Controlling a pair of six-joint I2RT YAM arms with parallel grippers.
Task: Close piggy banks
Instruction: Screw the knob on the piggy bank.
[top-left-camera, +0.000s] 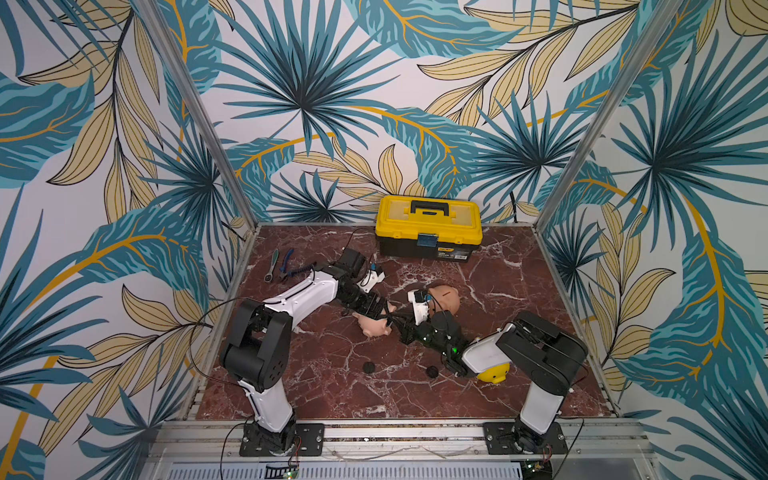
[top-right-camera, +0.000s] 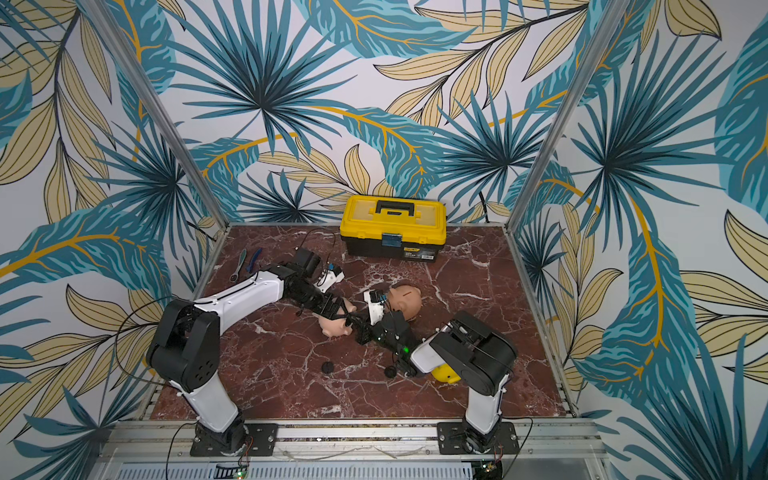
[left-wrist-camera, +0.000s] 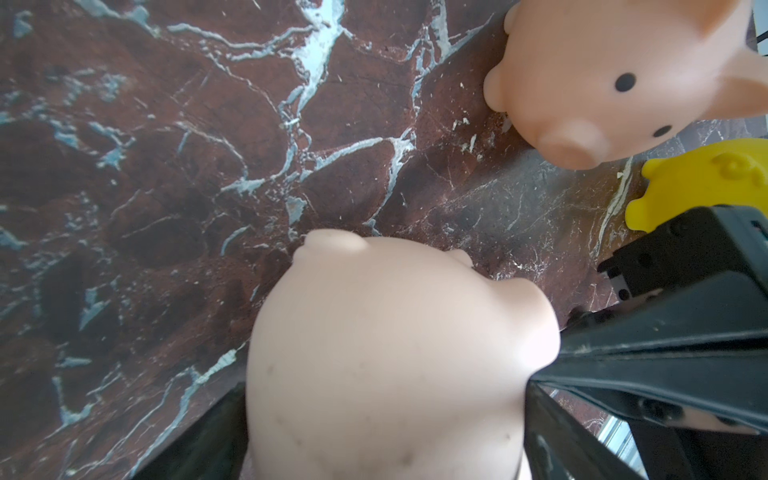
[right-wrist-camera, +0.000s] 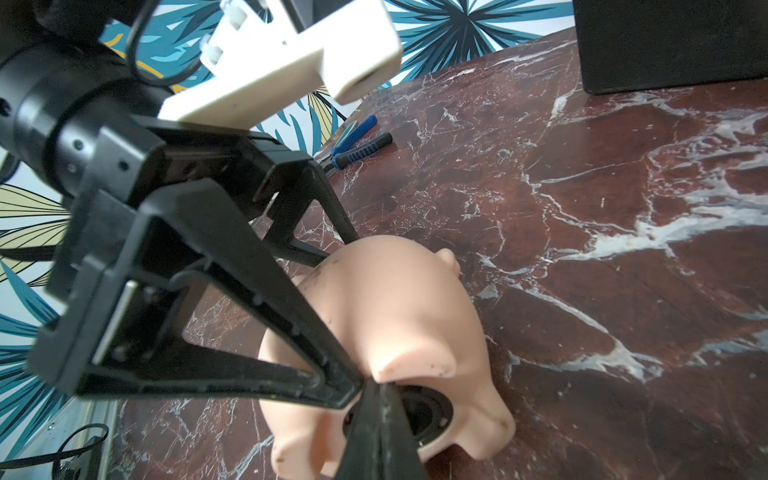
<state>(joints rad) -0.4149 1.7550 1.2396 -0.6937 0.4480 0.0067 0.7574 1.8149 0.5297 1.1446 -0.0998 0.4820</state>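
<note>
Pale pink piggy bank (right-wrist-camera: 415, 307) on its side, caught between the fingers of the left gripper (right-wrist-camera: 353, 316).
Those fingers stand wide, one pressed to each flank. The right gripper (right-wrist-camera: 376, 399) has its own pinched together, tips at the pig's belly hole. The peach-pink piggy bank (top-left-camera: 444, 301) stands upright beside the right gripper, the yellow piggy bank (top-left-camera: 494, 372) farther back along that arm. Two black discs (top-left-camera: 368, 367) (top-left-camera: 432, 370) lie well apart from both.

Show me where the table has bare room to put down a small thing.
Free: the front strip of the marble table, between the two black discs and the front rail; also the far right corner beside the toolbox. Crowded: the centre, around the pale pink piggy bank and the peach piggy bank.
</note>
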